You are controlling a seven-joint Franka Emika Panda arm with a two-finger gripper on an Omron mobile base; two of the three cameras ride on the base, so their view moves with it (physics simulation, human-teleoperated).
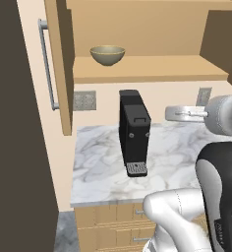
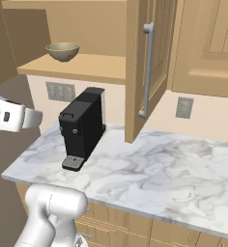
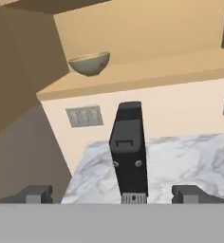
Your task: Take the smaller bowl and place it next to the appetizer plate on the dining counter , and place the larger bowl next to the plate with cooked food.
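Marble counter and an open wall cabinet face the robot. Its gripper (image 3: 112, 193) hangs spread to its widest with nothing between the fingers, in front of the black coffee machine (image 3: 129, 152). Beyond, the smaller bowl (image 3: 89, 63) sits untouched on the cabinet shelf (image 3: 147, 71). Judging by this, neither bowl is placed yet; everything remains.

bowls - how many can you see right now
1: an olive-tan bowl stands alone on the open wooden cabinet shelf, above and left of the black coffee machine on the marble counter. Another may be hidden behind the cabinet door.
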